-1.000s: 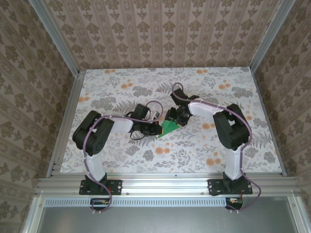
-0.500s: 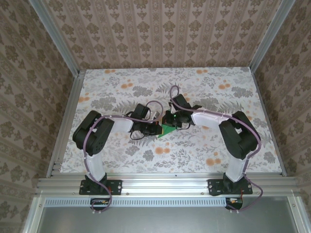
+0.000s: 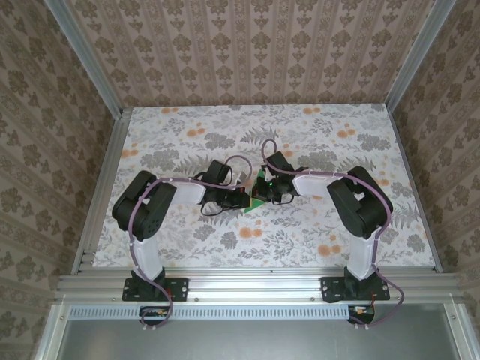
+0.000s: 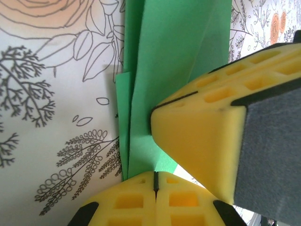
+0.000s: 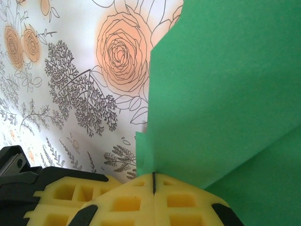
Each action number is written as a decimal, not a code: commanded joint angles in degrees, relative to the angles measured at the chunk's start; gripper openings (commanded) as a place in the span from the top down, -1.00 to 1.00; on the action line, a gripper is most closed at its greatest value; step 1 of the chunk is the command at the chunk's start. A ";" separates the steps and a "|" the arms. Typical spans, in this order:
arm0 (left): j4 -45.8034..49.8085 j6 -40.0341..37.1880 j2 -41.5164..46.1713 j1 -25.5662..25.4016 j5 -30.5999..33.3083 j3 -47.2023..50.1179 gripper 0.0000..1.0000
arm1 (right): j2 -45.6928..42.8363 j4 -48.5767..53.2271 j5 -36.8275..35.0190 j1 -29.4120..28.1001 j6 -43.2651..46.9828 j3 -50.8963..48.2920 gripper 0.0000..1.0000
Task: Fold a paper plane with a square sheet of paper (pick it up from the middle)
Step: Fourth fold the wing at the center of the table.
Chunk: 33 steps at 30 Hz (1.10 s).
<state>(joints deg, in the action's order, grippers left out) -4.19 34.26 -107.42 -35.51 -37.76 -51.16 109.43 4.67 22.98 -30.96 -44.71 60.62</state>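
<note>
While the left hand (image 4: 155,181), at lower centre of frame, clamps shut on the green paper (image 4: 174,56), the right hand (image 5: 154,181) grips it likewise.

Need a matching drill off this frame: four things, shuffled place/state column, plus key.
1. bright green folded sheet of paper
2. left hand with yellow foam pads
3. thin purple cable
4. white flower-printed tabletop

a. runs along the left arm
b. lies under the paper
c. creased, lying between two hands
d. shut on the paper's edge

Pairs: 1-c, 2-d, 3-a, 4-b
</note>
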 commanded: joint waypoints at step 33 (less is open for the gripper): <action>12.07 -6.14 -3.24 0.44 3.99 4.74 1.00 | 10.29 1.80 -0.22 14.14 8.18 8.71 1.00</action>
<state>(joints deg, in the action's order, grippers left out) -5.63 29.74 -107.53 -35.16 -36.82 -50.78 117.14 3.73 32.16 -18.92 -39.05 67.70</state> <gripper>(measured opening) 0.056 0.046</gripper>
